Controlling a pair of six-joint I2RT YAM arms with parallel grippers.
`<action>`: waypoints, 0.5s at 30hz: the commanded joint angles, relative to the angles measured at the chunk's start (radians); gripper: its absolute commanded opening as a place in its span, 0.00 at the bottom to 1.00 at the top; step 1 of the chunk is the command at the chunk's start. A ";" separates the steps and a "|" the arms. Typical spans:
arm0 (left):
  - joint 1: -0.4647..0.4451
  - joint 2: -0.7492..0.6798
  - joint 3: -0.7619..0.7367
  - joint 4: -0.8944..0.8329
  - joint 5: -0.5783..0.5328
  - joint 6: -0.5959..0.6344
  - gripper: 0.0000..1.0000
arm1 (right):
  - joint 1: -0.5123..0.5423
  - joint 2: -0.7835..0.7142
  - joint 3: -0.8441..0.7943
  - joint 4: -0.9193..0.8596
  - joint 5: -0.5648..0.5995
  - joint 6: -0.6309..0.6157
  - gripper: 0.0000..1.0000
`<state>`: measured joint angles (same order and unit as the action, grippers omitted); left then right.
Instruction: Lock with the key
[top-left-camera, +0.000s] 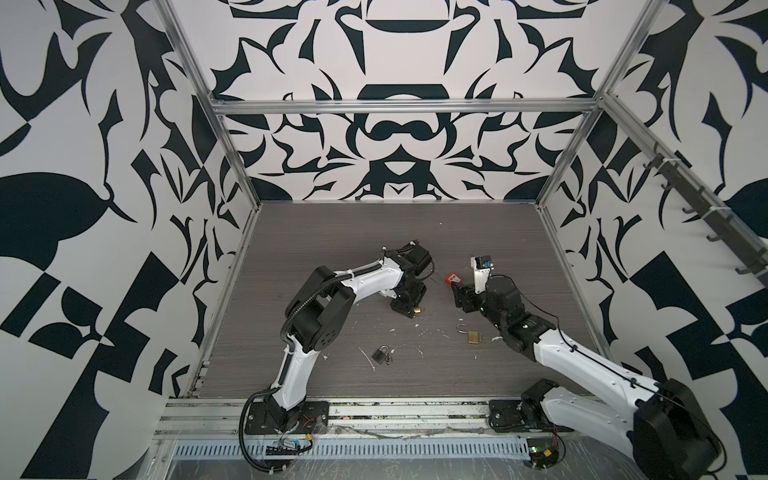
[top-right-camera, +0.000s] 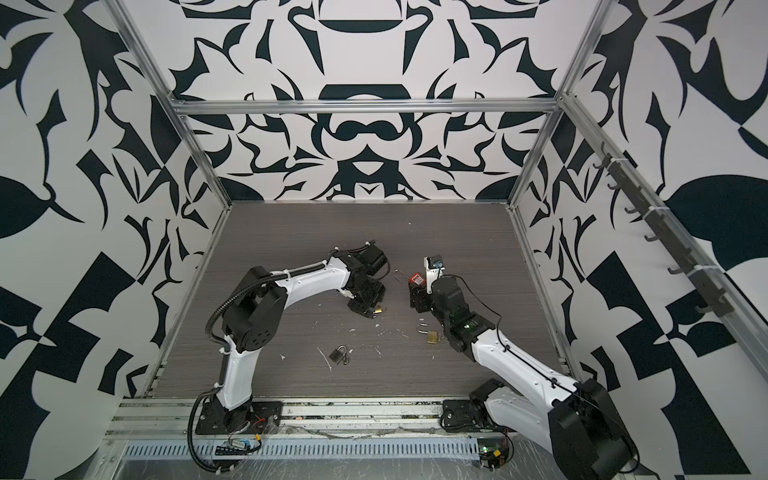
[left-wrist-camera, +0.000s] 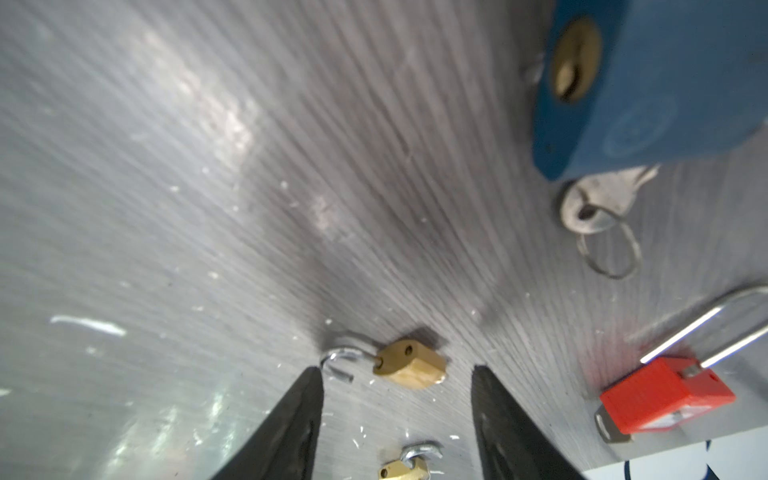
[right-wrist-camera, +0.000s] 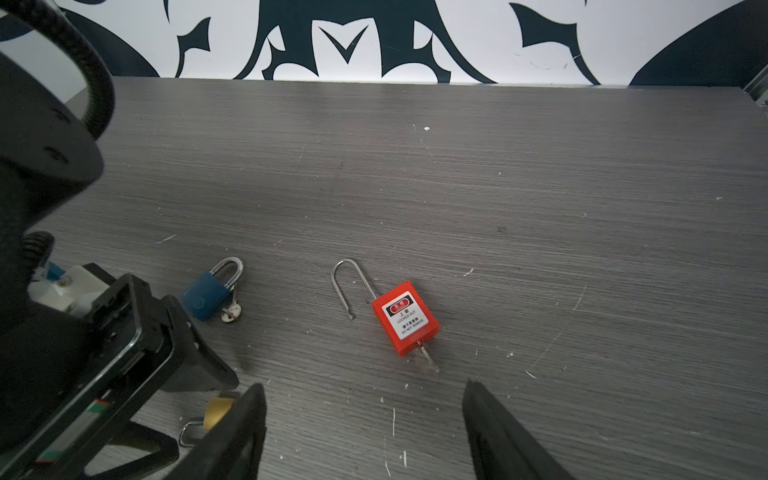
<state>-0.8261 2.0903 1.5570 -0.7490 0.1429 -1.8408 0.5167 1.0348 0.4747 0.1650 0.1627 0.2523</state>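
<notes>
On the left of the surface (right-wrist-camera: 540, 187), the left claw (top-left-camera: 409, 309) hangs released, a small brass lock (left-wrist-camera: 405, 467) lying loose between its fingers with its shackle open; clamping off-centre could skid it away. Rightward, the right claw (right-wrist-camera: 363, 384) is also released and empty, just short of the red lock (right-wrist-camera: 405, 318), whose shackle gapes and whose key (right-wrist-camera: 430, 359) juts from the base. A clumsy pinch could spin the lock or pull the key out.

text | red padlock (right-wrist-camera: 412, 341) | white label (right-wrist-camera: 406, 313): "LOCKED OUT", "DO NOT REMOVE"
</notes>
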 joint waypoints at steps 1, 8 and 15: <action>-0.008 0.028 0.034 -0.163 -0.003 -0.020 0.60 | 0.005 -0.012 -0.004 0.045 0.020 0.007 0.76; -0.008 0.048 0.054 -0.206 -0.022 -0.008 0.60 | 0.004 -0.010 0.000 0.047 0.021 0.011 0.76; -0.009 0.055 0.052 -0.183 -0.034 0.013 0.61 | 0.005 -0.021 0.003 0.030 0.017 0.025 0.76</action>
<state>-0.8310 2.1235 1.5909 -0.8783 0.1272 -1.8278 0.5167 1.0348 0.4709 0.1707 0.1658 0.2623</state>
